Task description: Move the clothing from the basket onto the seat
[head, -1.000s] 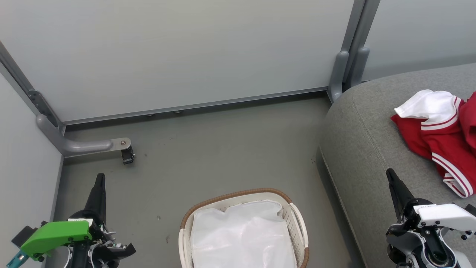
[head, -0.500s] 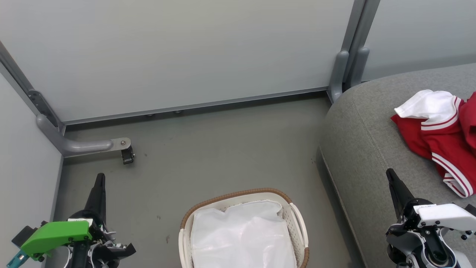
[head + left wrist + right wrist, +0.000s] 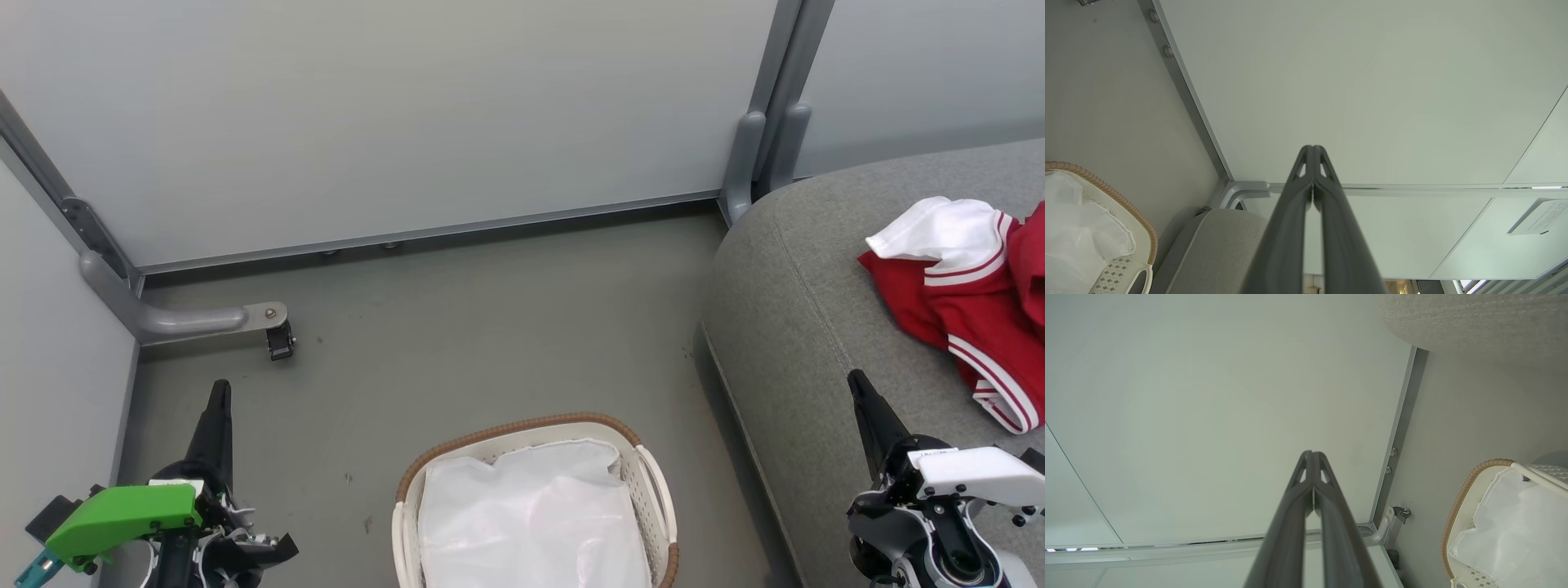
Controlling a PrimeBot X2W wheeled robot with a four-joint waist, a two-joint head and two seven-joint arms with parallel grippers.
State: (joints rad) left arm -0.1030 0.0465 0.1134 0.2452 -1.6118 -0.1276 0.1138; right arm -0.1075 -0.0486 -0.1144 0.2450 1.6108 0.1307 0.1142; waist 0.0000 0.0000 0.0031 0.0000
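Since my left pincer [image 3: 219, 385] and right pincer [image 3: 854, 378] are both pressed shut on nothing and the red clothing [image 3: 971, 314] lies on the seat [image 3: 816, 286] at far right, out of the basket [image 3: 522, 426], I judge it light, limp and best pinched at a bunched fold.

We see the grey floor [image 3: 490, 327] across the middle of the head view, and the basket [image 3: 522, 425] stands on it at the bottom centre. On the right, the seat [image 3: 800, 327] carries the red and white clothing [image 3: 980, 318] at the frame's right edge.
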